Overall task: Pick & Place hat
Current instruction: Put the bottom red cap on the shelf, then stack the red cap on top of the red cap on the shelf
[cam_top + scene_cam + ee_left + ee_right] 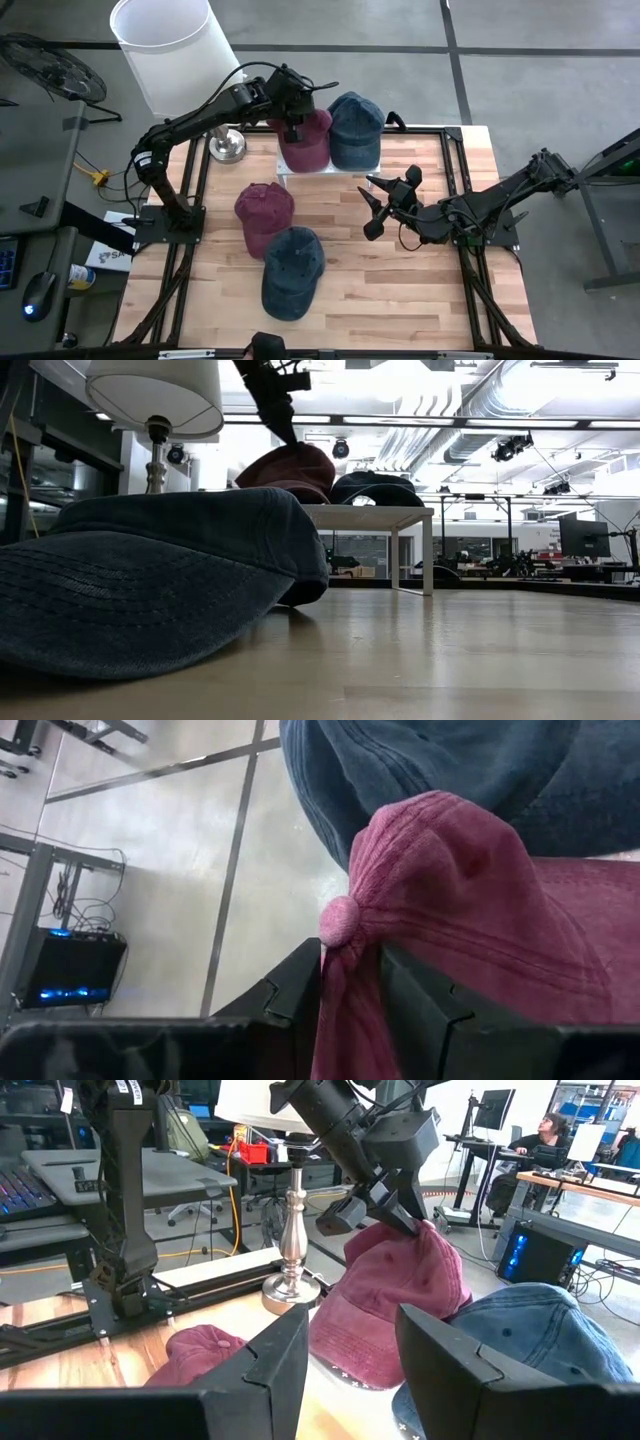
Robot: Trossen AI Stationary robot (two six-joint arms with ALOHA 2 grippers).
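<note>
The maroon hat [305, 140] lay on the white stand [372, 515] beside a blue hat [355, 128], its crown pinched in the left pincer [348, 982]; lifted away unreleased, it could be dragged off.

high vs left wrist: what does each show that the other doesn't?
High only: the right gripper open over the table, empty; a second red cap and second blue cap on the table; the lamp; the white stand.
Left wrist only: the red cap's top button, with crown fabric between the left fingers.
Both: the red cap on the stand at the left gripper, with a blue cap beside it.
</note>
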